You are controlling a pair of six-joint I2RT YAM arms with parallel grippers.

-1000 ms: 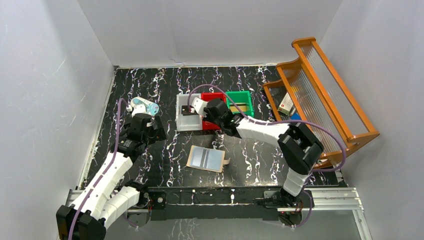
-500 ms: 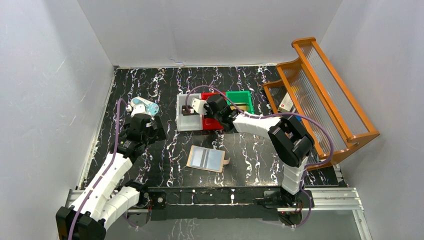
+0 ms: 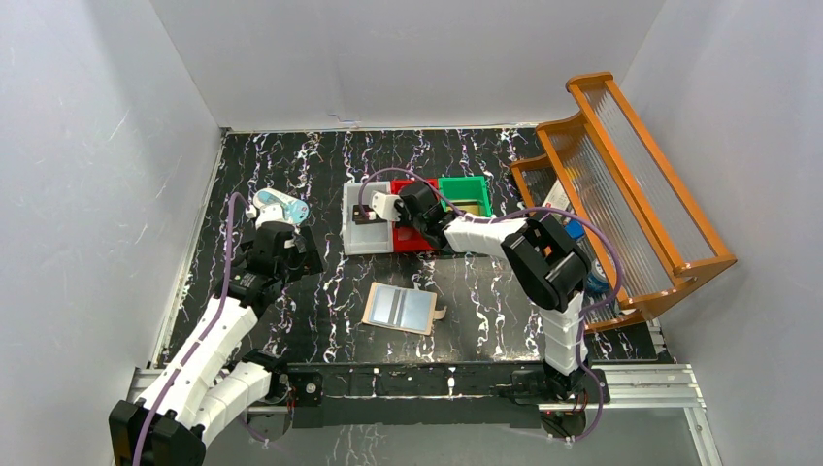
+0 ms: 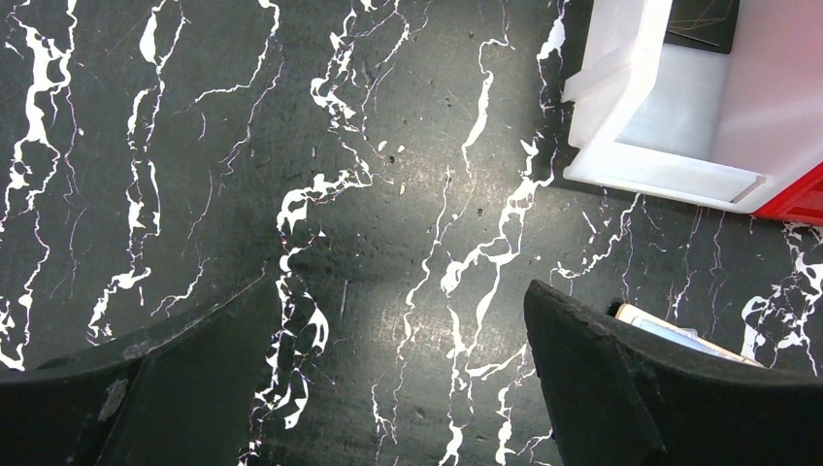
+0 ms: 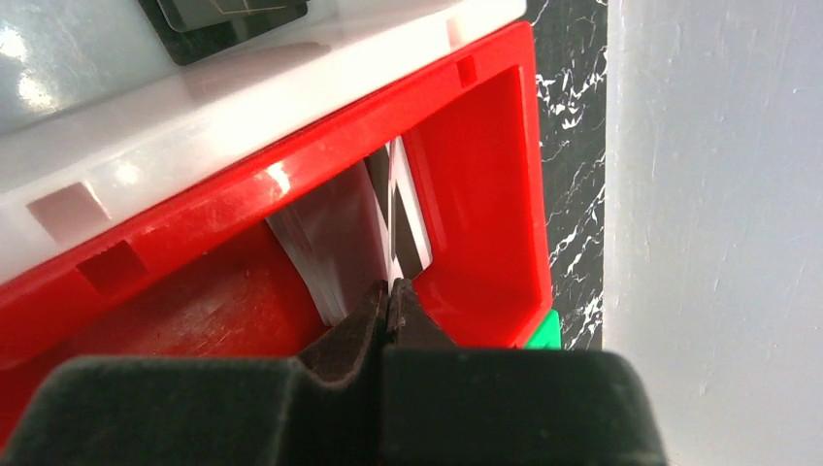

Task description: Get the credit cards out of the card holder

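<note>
Well, with the table [image 3: 320, 165] bearing the card holder [image 3: 400, 309] spread open, two dark cards [image 4: 701, 21] lying in the white bin [image 4: 621, 87], my right gripper [image 5: 388, 291] clamped on a credit card [image 5: 403, 214] held edgewise inside the red bin [image 5: 476, 194], and my left gripper [image 4: 398, 369] gaping idle, I judge us partway, with this release pending.

Spread open and flat, well apart from the cards: small beige-tan leather-like bifold card holder [image 3: 400, 309], pale grey-blue pockets up, snap tab out to the right. Lying flat in the white bin [image 4: 621, 107]: two thin black plastic credit cards [image 4: 701, 24]. Standing on edge in the red bin [image 5: 485, 175], pinched by the right gripper [image 5: 390, 296]: thin pale credit card [image 5: 400, 209] with a dark stripe.
</note>
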